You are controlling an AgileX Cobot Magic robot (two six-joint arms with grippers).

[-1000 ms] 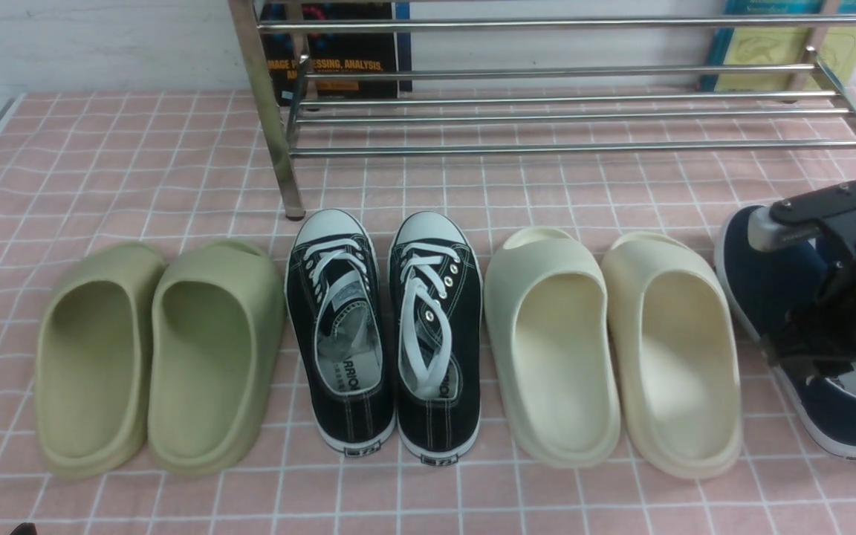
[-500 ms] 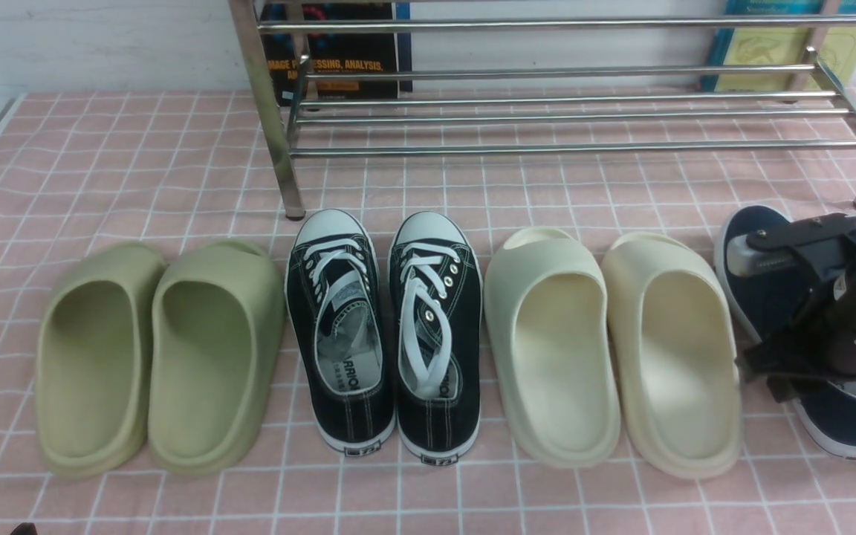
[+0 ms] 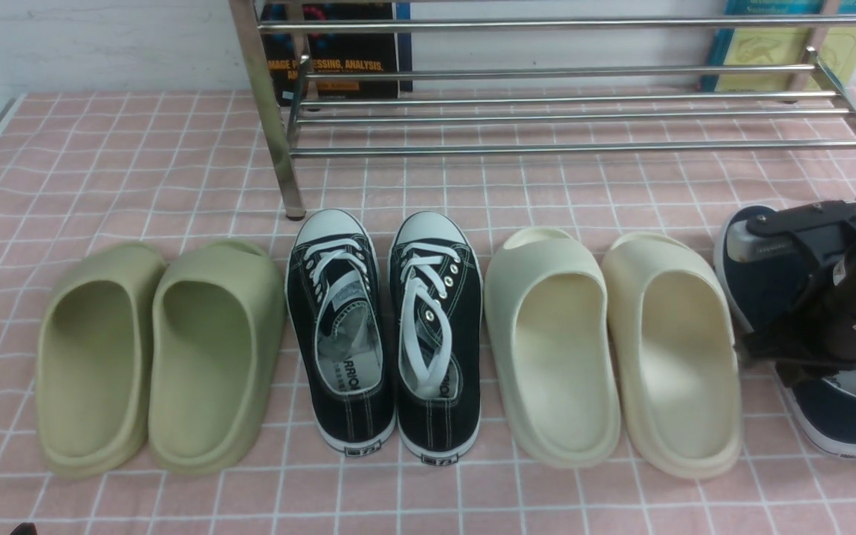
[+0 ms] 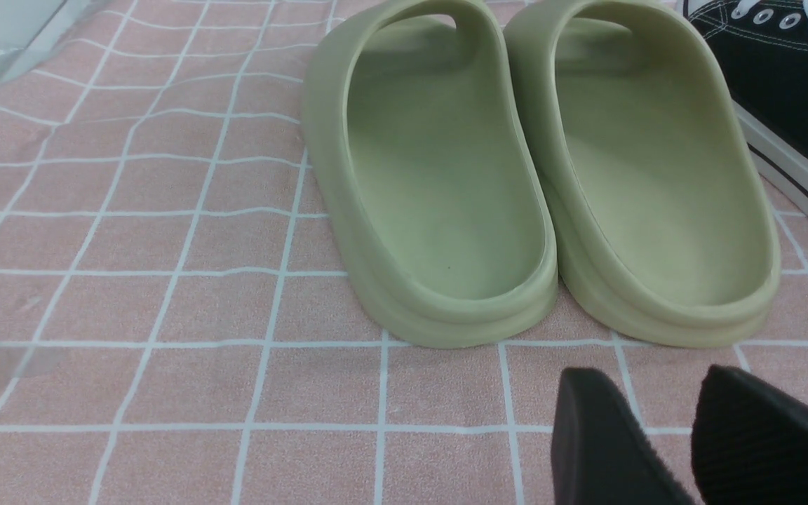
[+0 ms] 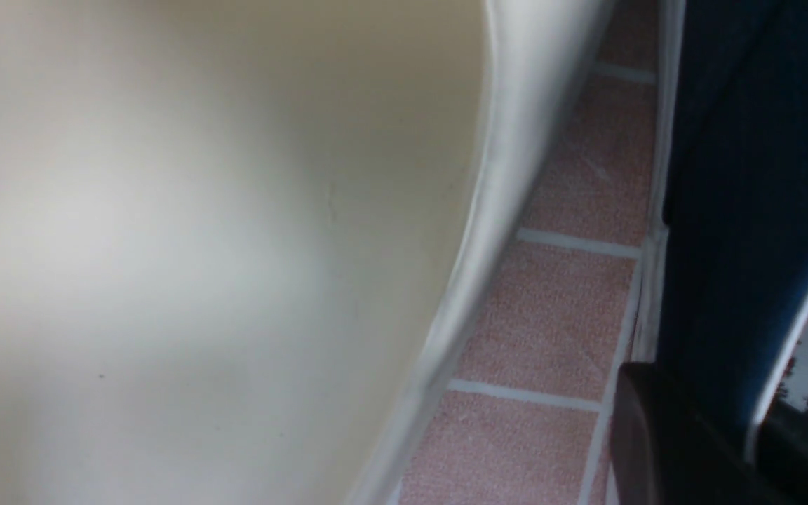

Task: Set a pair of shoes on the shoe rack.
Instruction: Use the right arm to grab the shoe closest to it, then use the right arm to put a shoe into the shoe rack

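Now that my right gripper [image 5: 734,449] has clamped the navy shoe [image 3: 762,290] by its side wall, near right, I judge it ready for the far shoe rack [image 3: 547,147].

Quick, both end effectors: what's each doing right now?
Left end effector: open, holding nothing.
Right end effector: closed on the navy shoe at its side wall.

The shoe rack [image 3: 562,111] is shiny chrome metal. The navy shoes [image 3: 759,290] are matt canvas cloth with smooth white rubber soles, and so are the black sneakers [image 3: 439,405]. The green slides [image 3: 212,357] and cream slides [image 3: 554,349] look like smooth matt foam. A pink woven cloth covers the table [image 3: 138,171].
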